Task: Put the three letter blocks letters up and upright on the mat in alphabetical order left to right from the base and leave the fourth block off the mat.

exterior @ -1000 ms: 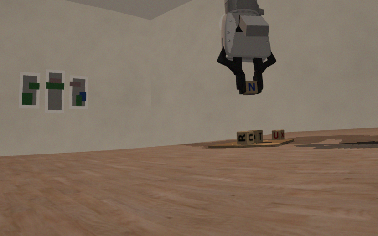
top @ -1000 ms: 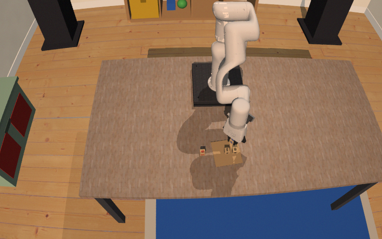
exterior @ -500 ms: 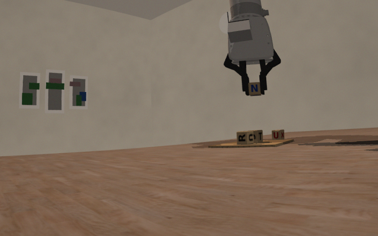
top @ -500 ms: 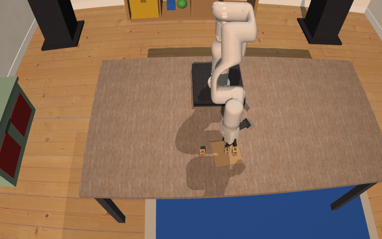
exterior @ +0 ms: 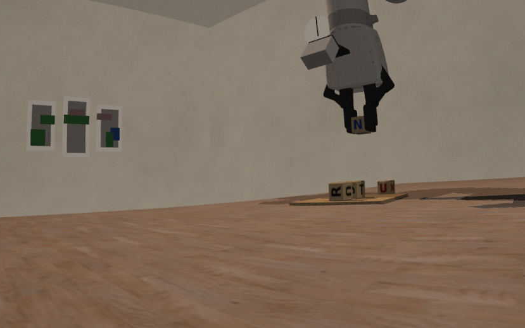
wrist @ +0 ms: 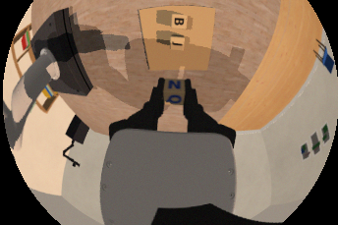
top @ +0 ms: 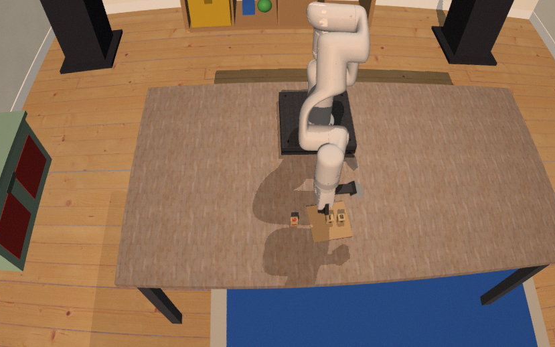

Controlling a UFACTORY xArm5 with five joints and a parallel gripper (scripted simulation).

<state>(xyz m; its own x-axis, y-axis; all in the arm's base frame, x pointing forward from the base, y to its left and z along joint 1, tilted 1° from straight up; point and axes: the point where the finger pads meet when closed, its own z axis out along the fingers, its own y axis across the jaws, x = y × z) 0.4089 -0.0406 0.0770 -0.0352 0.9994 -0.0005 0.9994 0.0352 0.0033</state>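
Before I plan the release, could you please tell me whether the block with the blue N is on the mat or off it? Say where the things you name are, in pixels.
Off the mat [exterior: 309, 202] [wrist: 197, 55]: the jaws [exterior: 361, 126] hold it above.

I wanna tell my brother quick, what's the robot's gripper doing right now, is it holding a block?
Gripper: closed on the block with the blue N, up above the table.
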